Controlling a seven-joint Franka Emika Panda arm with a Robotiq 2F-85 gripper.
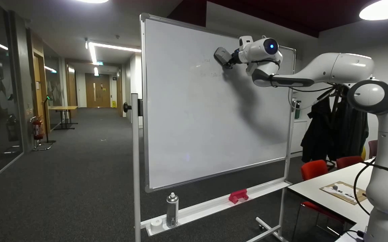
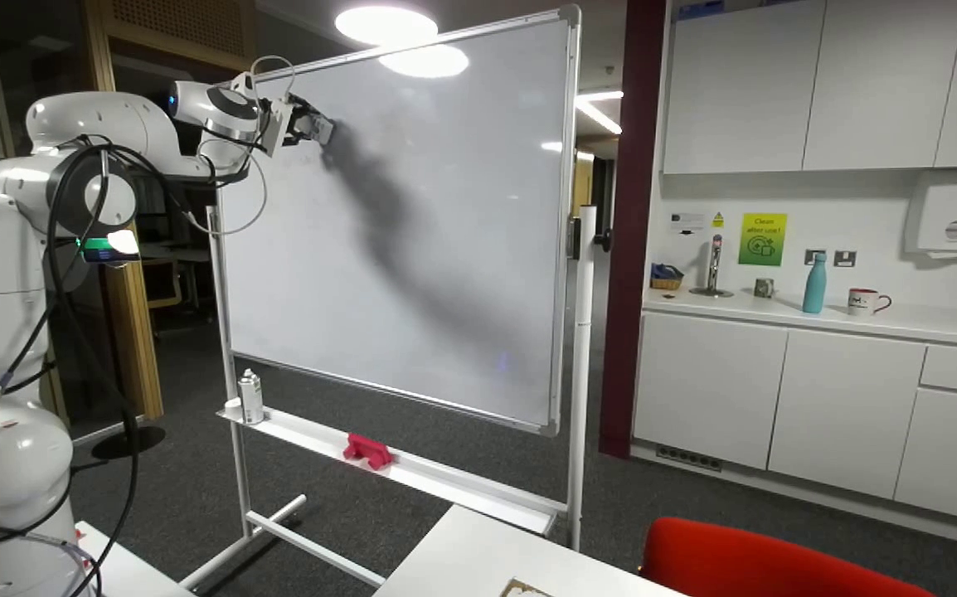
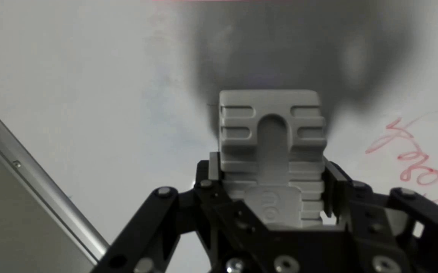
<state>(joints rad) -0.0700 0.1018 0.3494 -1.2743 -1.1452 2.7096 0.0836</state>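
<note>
My gripper (image 3: 272,169) — grey eraser (image 3: 273,151) clamped between jaws parted its width, far end jutting beyond them, whiteboard (image 3: 101,94) behind

"Clean after use!" on the yellow-green poster (image 2: 764,240) on the wall (image 2: 852,211) above the counter (image 2: 943,323)

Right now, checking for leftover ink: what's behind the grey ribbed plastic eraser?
A white, silver-framed whiteboard, with red looping handwriting showing beside the eraser; any marks directly behind it are hidden.
</note>
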